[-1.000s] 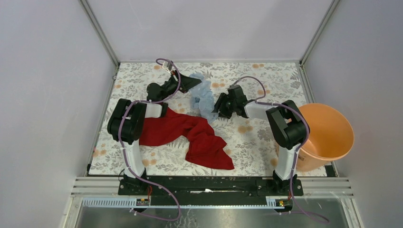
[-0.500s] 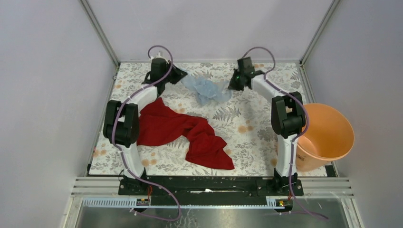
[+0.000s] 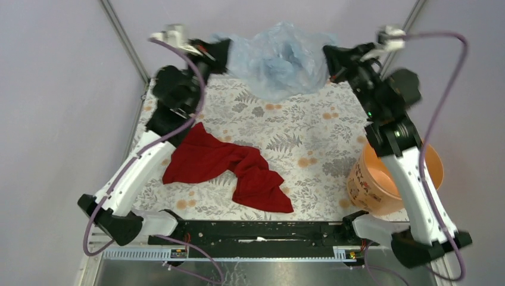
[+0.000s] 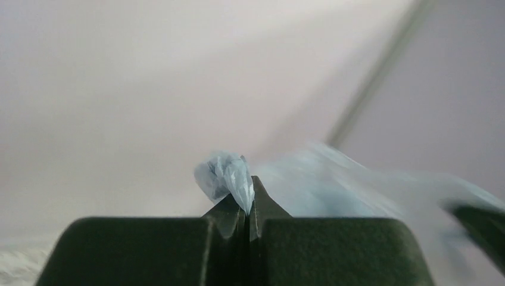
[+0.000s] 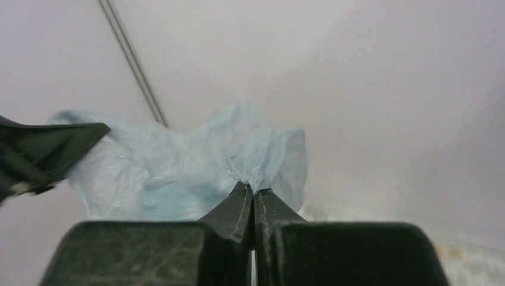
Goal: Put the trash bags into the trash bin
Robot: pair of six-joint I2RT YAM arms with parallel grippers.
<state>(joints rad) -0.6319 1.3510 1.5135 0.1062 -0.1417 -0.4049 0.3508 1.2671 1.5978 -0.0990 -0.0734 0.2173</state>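
Top external: finds the pale-blue trash bag lifted clear of the floral table and spread open in the air near the back wall, whereas a second earlier lay crumpled on the tabletop. Held at both ends: left gripper pinched tight on one bunched corner, right gripper pinched tight on the opposite corner, after standing well open beside the heap a second ago. Confirmed in both wrist views, jaws pressed together on a tuft of thin film. Both arms reared up and stretched far out, no longer low over the table. At the near right, the orange bucket, partly behind the right arm and well apart from the bag. Leaves the red cloth lying where it was. Probably means pickup done and the carry to the bin next; calls for swinging both arms right and back toward the bases together, without tearing the film or letting it sag
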